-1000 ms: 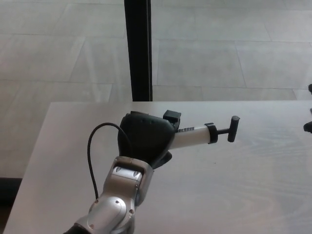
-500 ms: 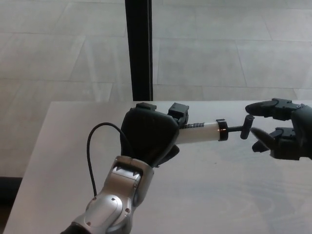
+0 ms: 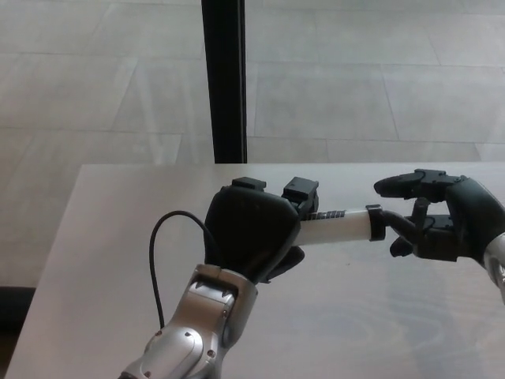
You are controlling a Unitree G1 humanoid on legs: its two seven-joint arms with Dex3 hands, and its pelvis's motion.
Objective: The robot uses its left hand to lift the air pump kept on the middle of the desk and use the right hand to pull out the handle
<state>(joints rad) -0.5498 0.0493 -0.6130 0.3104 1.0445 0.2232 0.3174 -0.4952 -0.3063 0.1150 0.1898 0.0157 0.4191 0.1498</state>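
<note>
The left robot hand (image 3: 251, 230) holds the air pump (image 3: 335, 225) lifted above the tabletop (image 3: 379, 316) as the right robot hand (image 3: 438, 217) holds its fingers open around the handle (image 3: 410, 217), apparently ready for a straight outward pull.

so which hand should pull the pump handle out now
The right. The right hand is already at the handle end of the air pump, fingers still open around the T-handle. The left hand is occupied gripping the pump body above the desk, so it should just hold steady.
</note>
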